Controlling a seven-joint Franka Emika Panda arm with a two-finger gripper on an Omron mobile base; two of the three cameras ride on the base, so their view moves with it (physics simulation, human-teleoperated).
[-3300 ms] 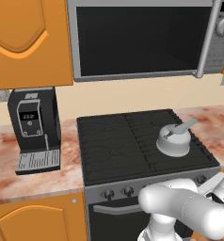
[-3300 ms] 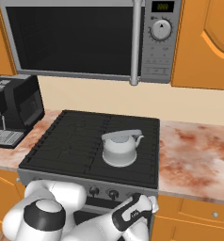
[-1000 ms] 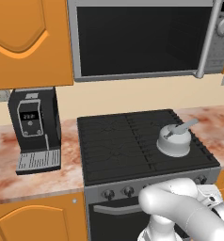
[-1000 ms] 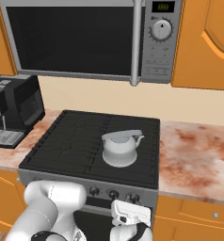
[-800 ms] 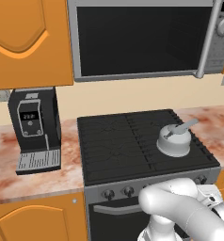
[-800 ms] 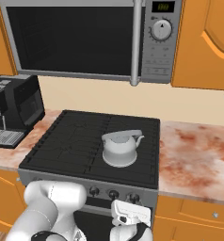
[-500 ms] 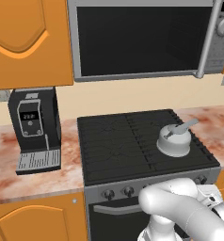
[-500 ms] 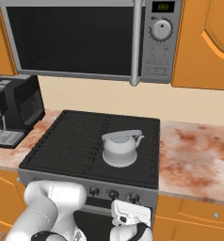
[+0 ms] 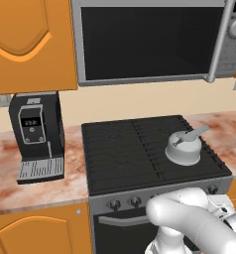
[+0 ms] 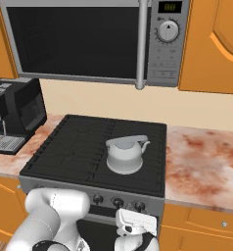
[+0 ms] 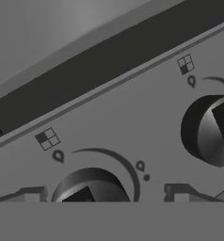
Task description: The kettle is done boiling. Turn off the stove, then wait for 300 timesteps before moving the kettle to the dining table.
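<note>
The silver-grey kettle [image 9: 183, 148] [image 10: 124, 154] sits upright on the right front burner of the black stove [image 9: 124, 151] [image 10: 82, 145]. My hand [image 10: 135, 223] is low in front of the stove's grey knob panel, below the kettle. In the hand view my gripper [image 11: 104, 193] is open. Its fingertips [image 11: 32, 193] stand on either side of a round dark knob [image 11: 88, 186], with a gap on each side. A second knob [image 11: 209, 131] lies to the right. The dining table is out of view.
A black coffee machine [image 9: 35, 133] [image 10: 14, 113] stands on the marbled counter left of the stove. A microwave [image 9: 149, 40] [image 10: 84, 40] hangs above the cooktop. The marbled counter [image 10: 202, 162] continues to the right, with orange cabinets around.
Since the earliest frames my hand has rolled in front of the knob panel. Over the last second the arm and kettle have stayed still in the base views.
</note>
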